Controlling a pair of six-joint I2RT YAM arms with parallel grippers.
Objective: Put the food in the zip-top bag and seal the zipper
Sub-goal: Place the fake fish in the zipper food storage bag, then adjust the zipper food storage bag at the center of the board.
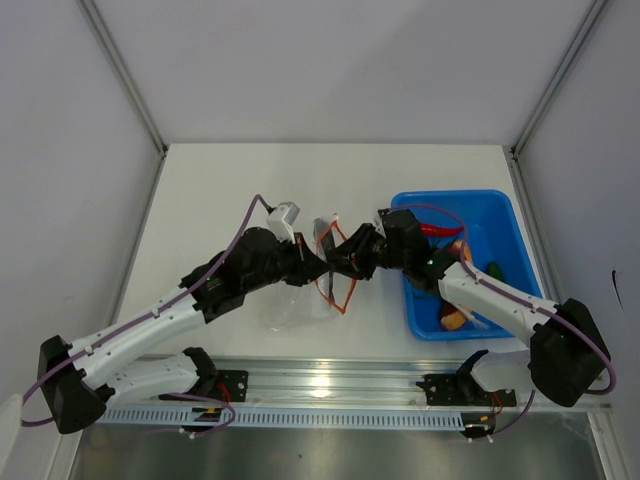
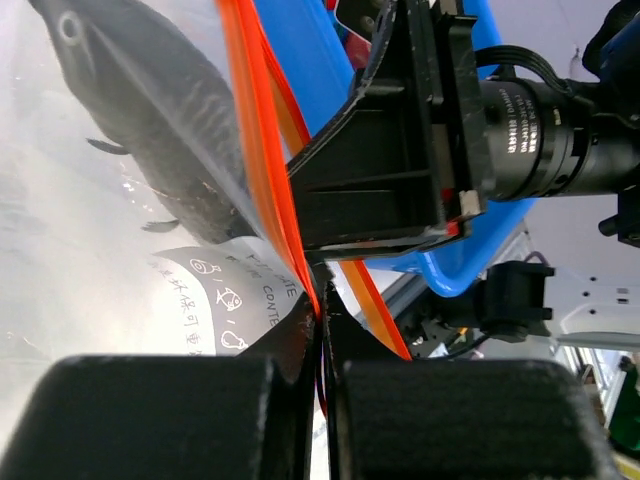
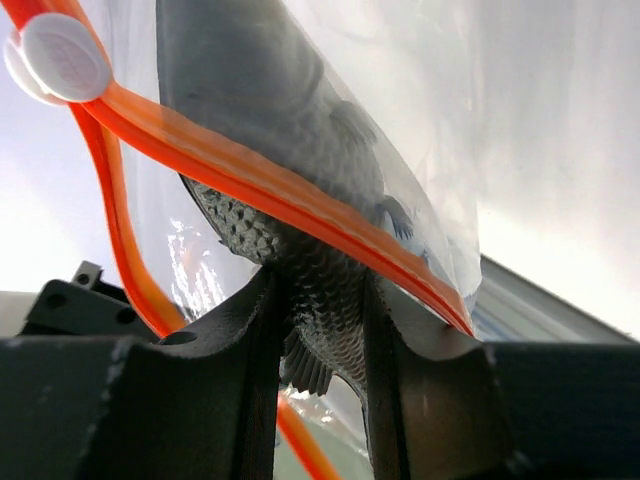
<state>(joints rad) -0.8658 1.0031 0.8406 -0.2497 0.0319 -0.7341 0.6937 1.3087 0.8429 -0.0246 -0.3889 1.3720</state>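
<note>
**Fish going into the bag, mouth held open**

The toy fish [image 3: 300,230], dark grey and scaled, sits between the fingers of the right gripper [image 3: 320,290], which are closed narrowly around its belly. Its head end already lies behind the clear plastic of the bag [image 1: 295,300], and the orange zipper [image 3: 250,182] crosses in front of its body, so it looks partway through the mouth. A white round tab [image 3: 58,55] sits on the strip at one end.

The left gripper [image 2: 320,340] is pinched tight on the bag's edge just beside the zipper, lifting the mouth off the table [image 1: 220,190]. The two grippers meet nearly tip to tip.

In the blue tray [image 1: 470,194] to the right lie a red chili [image 1: 440,229], a green cucumber [image 1: 494,268] and a sausage bun [image 1: 455,318], not yet bagged.

The step in hand looks like loading. Next, the right fingers need to push the fish deeper, let go, and back out without snagging the strip, while the left keeps its pinch.
</note>
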